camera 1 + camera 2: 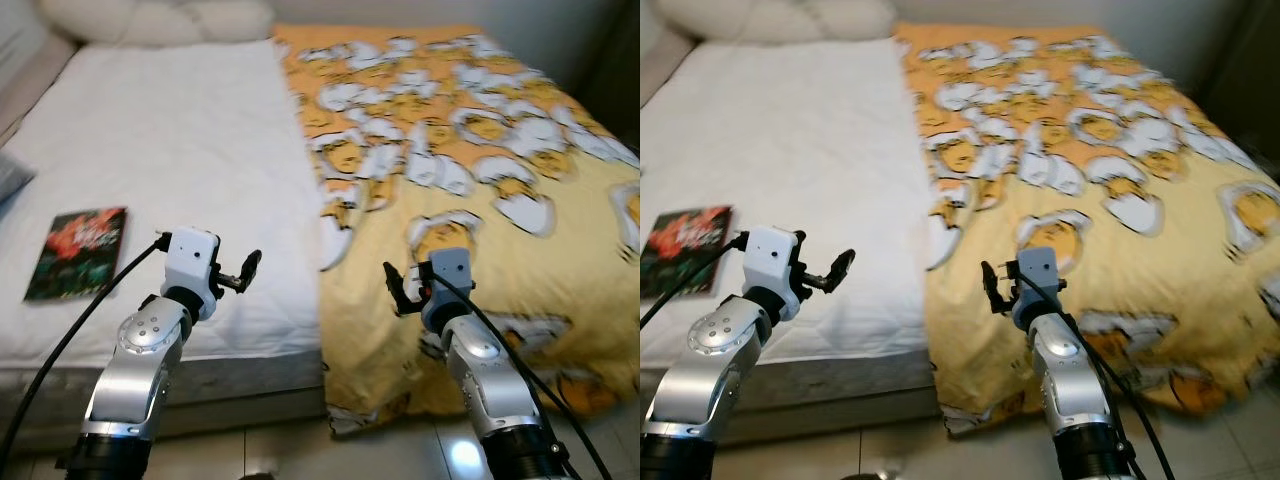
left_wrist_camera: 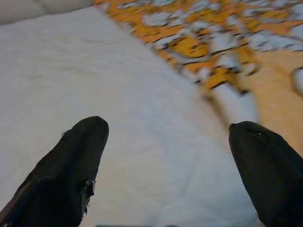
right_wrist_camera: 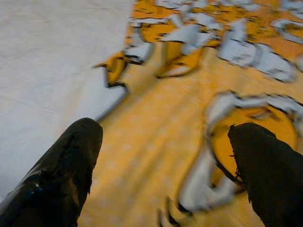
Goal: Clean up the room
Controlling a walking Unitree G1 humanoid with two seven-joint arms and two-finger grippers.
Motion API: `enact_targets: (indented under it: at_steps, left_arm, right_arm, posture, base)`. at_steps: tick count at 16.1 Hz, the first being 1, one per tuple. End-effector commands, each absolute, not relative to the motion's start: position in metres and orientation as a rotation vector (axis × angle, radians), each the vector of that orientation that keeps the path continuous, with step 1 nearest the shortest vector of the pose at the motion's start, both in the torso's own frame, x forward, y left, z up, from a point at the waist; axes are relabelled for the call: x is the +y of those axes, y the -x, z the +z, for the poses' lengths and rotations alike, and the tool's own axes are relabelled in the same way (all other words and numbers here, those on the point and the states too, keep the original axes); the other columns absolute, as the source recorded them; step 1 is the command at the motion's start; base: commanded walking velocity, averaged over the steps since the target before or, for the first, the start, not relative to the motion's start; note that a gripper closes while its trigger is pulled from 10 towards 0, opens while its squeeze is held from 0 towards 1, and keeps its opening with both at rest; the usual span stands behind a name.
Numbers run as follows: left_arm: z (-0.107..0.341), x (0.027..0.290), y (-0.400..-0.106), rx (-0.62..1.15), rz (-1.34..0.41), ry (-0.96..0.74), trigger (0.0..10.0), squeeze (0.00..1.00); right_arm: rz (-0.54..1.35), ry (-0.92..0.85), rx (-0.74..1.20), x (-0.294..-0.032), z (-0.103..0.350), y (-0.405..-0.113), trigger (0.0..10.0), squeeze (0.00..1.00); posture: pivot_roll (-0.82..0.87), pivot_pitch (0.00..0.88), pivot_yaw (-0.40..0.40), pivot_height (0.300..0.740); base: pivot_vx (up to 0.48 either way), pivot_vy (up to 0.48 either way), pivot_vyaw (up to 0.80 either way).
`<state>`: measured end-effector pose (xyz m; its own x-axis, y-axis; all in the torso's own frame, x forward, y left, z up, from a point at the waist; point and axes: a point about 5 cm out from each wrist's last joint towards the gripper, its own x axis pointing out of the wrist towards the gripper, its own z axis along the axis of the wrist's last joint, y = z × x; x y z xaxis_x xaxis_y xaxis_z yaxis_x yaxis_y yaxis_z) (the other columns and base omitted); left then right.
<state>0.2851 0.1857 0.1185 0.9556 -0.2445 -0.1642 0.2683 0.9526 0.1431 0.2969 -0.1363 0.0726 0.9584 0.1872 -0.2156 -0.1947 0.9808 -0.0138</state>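
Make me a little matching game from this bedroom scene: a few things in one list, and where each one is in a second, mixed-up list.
Things:
1. dark book with a red cover picture
2. yellow blanket printed with white cartoon shapes
3. left gripper
4. right gripper

Places:
A. spread over the bed's right half
B. hovering, open, above the yellow fabric
C. flat on the white sheet, near the bed's left edge
D. hovering, open, above the white sheet by the bed's foot

Pairs: 1-C, 2-A, 3-D, 4-B
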Motion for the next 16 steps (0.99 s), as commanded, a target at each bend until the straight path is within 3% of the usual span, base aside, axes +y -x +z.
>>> enact_targets:
  at_steps: [1,3,10,12,13,16]
  left_arm:
    - [0.118,0.187,-0.285,0.150,-0.254,-0.161,10.0,0.97]
    - [0.118,0.188,-0.285,0.150,-0.253,-0.158,10.0,0.97]
    - [0.117,0.189,-0.287,0.155,-0.253,-0.161,10.0,0.96]
    - [0.114,0.186,-0.285,0.173,-0.288,-0.187,10.0,0.95]
    - [0.113,0.184,-0.283,0.185,-0.327,-0.216,10.0,0.94]
    - [0.113,0.184,-0.274,0.249,-0.460,-0.287,10.0,0.95]
  right_arm:
    - [0.209,0.030,0.216,-0.132,0.074,-0.297,10.0,0.00]
    - [0.217,0.024,0.219,-0.131,0.074,-0.297,10.0,0.00]
    - [0.323,0.032,0.268,-0.123,0.071,-0.301,10.0,0.00]
    - [0.315,0.056,0.380,-0.125,0.062,-0.312,10.0,0.00]
    - [0.334,0.112,0.444,-0.123,0.056,-0.319,10.0,1.00]
    - [0.377,0.168,0.535,-0.110,0.050,-0.334,10.0,1.00]
  posture:
    - [0.11,0.000,-0.015,0.740]
    - [0.11,0.000,-0.015,0.740]
    - [0.11,0.000,-0.006,0.740]
    - [0.11,0.000,-0.002,0.740]
    - [0.11,0.000,0.000,0.740]
    - [0.12,0.000,0.002,0.740]
  base:
    - [0.322,0.000,0.80]
    - [0.326,0.000,0.72]
    - [0.333,0.000,0.00]
    - [0.000,0.000,0.00]
    - [0.000,0.000,0.00]
    - [0.000,0.000,0.00]
